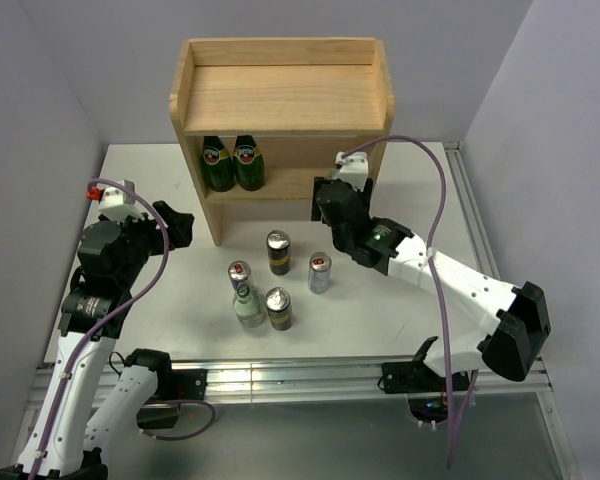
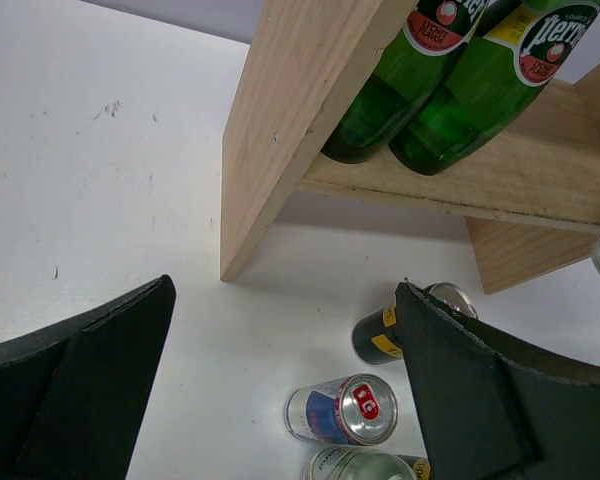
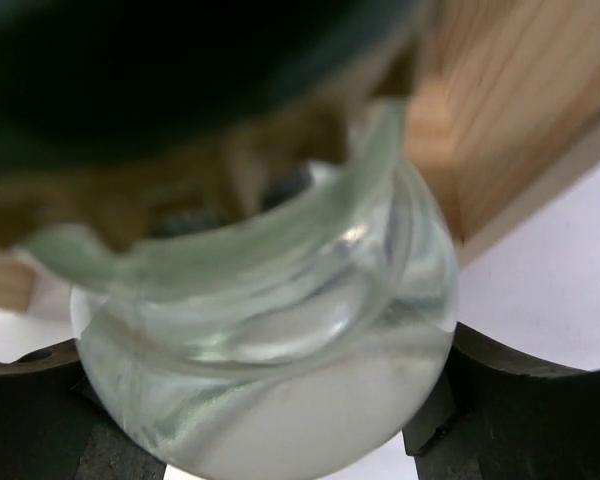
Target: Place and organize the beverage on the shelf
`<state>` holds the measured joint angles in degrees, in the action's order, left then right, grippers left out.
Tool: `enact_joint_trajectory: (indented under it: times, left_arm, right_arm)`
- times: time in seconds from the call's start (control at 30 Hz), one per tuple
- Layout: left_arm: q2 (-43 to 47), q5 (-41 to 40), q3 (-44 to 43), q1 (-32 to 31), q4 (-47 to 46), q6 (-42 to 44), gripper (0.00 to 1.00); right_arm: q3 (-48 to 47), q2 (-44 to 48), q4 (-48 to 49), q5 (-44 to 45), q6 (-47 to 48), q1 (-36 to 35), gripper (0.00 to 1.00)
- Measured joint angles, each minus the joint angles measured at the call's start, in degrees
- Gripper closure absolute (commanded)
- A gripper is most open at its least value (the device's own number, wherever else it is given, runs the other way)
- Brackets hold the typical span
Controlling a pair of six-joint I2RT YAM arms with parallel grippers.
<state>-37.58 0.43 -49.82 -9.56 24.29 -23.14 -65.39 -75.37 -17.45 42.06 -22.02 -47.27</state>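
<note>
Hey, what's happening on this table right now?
The right gripper is at the right end of the shelf, at its lower level, with a clear glass bottle held in its jaws; two green bottles already stand at its left end. The left gripper hangs open, holding nothing. Four cans and another clear bottle wait on the table.
</note>
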Motion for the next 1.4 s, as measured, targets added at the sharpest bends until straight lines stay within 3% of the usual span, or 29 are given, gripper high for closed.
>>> enact_joint_trajectory:
  times: [0.67,1.4]
  left_arm:
    - [-0.02,0.28,0.0,0.0,-0.02,0.04,0.01]
    - [-0.13,0.31,0.0,0.0,-0.02,0.17,0.01]
  right_arm:
    - [-7.43,-10.56,7.52,-0.5,1.36,8.15,1.0]
    - [-12.28,-20.0,16.06,12.87,-0.57,9.49,1.0]
